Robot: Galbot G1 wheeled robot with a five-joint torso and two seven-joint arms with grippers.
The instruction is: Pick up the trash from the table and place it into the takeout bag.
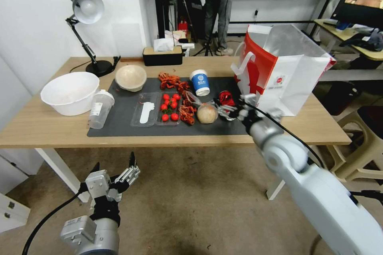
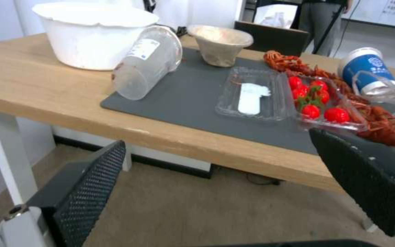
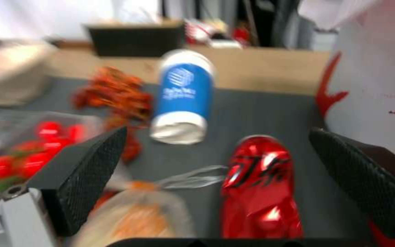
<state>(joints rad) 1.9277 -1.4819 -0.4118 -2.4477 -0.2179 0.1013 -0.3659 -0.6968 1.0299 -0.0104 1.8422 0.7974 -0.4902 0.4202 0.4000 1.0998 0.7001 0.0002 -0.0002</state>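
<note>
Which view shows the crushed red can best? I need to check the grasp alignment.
The right wrist view: the crushed red can lies between the open right gripper fingers. The head view shows it small, partly hidden.

Trash spread on your desk (image 1: 48,127), takeout bag (image 1: 287,75) upright at 2 o'clock.
Near the bag you have the crushed red can (image 1: 227,99); bagged beige lump (image 1: 207,113) just beside it; blue-and-white cup (image 1: 199,82) at 12; clear cup (image 1: 100,108) toppled and beige bowl (image 1: 131,77) at 10.

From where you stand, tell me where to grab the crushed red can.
Grip the crushed red can across its flattened middle, coming from above and the table's near edge. It lies on the mat between the open right hand's fingers, with the bagged lump and takeout bag flanking it.
</note>
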